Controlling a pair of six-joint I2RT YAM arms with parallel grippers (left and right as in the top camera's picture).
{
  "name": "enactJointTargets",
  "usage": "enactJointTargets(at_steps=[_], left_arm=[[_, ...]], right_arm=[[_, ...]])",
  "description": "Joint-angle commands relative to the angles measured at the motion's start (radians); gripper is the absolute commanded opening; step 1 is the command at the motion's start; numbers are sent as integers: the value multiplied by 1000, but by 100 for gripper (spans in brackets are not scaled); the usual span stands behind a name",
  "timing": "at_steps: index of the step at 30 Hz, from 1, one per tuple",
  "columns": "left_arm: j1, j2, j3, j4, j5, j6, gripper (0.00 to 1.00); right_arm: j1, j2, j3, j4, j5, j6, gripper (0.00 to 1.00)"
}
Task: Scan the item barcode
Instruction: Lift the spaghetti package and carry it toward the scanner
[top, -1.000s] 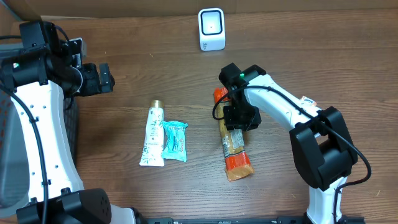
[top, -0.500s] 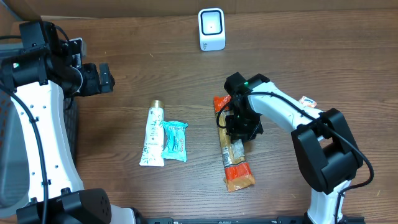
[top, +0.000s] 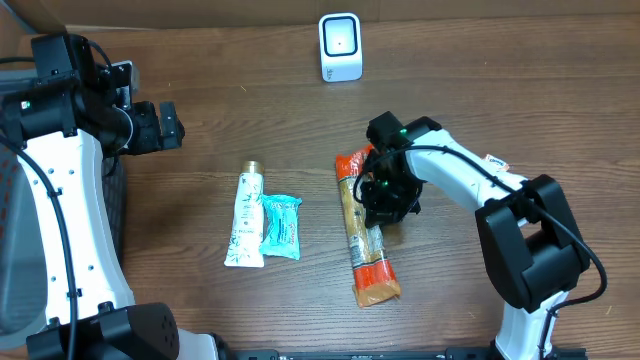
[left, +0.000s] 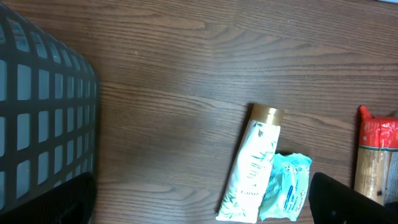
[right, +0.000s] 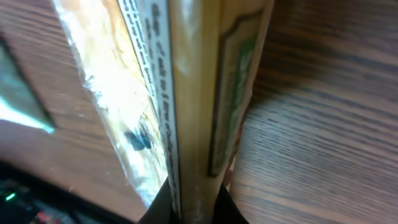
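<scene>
Right gripper clamps the pack mid-table, right of the tube; bare wood lies between it and the scanner at the far edge. Left gripper gapes wide near the left edge.

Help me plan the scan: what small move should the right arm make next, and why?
Probably lift: the right pincer is shut on the packet, which lies on the table, and the scanner stands apart at the far edge.
</scene>
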Motion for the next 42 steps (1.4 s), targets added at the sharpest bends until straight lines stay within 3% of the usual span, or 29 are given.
enactJointTargets(at_steps=[1,10,19,29,42], left_arm=[[-2,-4,13,4,1,15,100],[-2,-4,13,4,1,15,100],[-2,-4,13,4,1,15,100],[-2,-4,13,4,1,15,100],[-2,-4,13,4,1,15,100]], right_arm=[[-38,-13,42,13,-144,-92,4],[-163,-172,61,13,-532,-263,4],[-330,-228,62,31,-961,-343,4],[-365,-228,75,56,-970,-334,4],[-365,-228,253,129,-954,-197,4]])
